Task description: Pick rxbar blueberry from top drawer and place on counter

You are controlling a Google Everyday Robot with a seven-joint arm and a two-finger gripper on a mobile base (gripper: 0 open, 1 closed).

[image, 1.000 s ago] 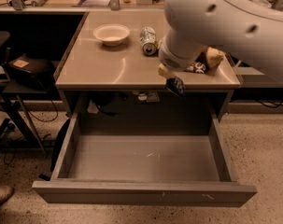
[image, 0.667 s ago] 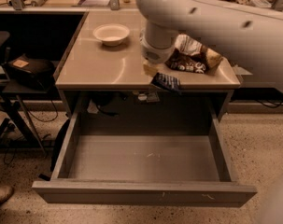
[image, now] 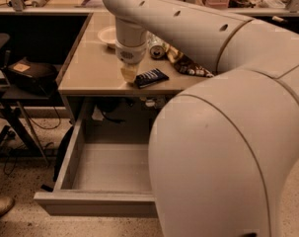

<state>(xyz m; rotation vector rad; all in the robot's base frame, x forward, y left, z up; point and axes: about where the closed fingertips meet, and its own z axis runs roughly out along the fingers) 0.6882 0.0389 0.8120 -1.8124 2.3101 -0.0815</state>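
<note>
A beige-grey counter (image: 90, 73) stands in a dim workroom with a speckled floor, and the top drawer (image: 97, 203) beneath it is pulled fully out. The robot's gripper (image: 129, 74) points straight down at the counter's front edge, its pale tip at or just above the surface; whether the claw is wide or narrow cannot be told from this angle. At 3 o'clock from the gripper, just beside its tip, the rxbar blueberry (image: 150, 77) lies flat on the counter, its dark navy wrapper angled slightly; whether the two are touching cannot be told. Farther out, a silver can (image: 156, 48) lies on its side at 1 o'clock, a brown-and-white chip bag (image: 188, 65) at 2 o'clock beyond the bar, and a white bowl (image: 107, 34) at 11 o'clock. At 6 o'clock the drawer's grey floor shows bare where it is not hidden. The white arm (image: 213, 132) fills the right half of the view, covering much of the drawer. At 9 o'clock, off the counter, a black case (image: 28, 75) sits on a low stand.
</note>
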